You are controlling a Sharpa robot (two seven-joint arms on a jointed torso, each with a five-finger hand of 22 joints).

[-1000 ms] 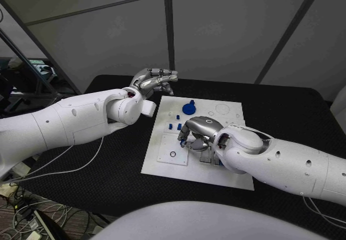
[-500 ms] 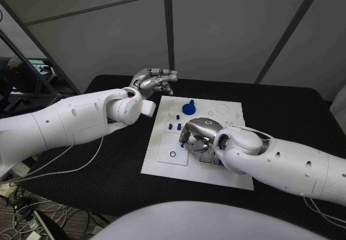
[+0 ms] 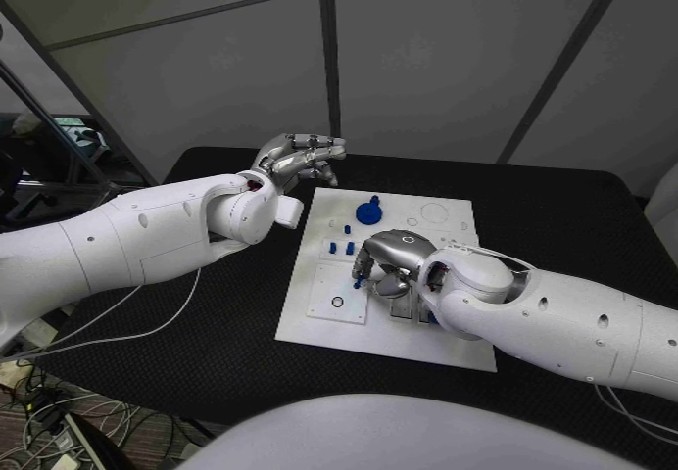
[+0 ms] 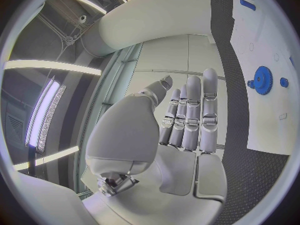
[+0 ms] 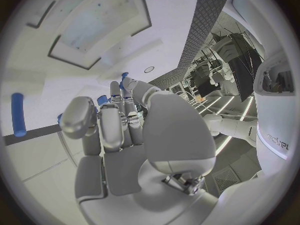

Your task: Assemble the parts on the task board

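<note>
Done: blue gear stands at the task board far side.
Left: small blue pegs stand upright.
Right hand: low over the board middle, pinching a blue part.
Left hand: raised beyond the far left corner, fingers straight, holding nothing.

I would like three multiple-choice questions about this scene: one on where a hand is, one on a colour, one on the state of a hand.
1. Where is the right hand?
A. Over the task board
B. Beyond the far edge of the table
C. On the bare black table, left of the board

2. What colour is the gear-shaped part at the far end of the board?
A. Red
B. Blue
C. Yellow

3. How is the left hand?
A. It grips the gear-shaped part
B. It presses on the board
C. It holds nothing and is raised off the board

Answers: 1 A, the head view shows it low over the board's middle. 2 B, it is blue in the head and left wrist views. 3 C, the left wrist view shows its palm bare, with the fingers straight.
</note>
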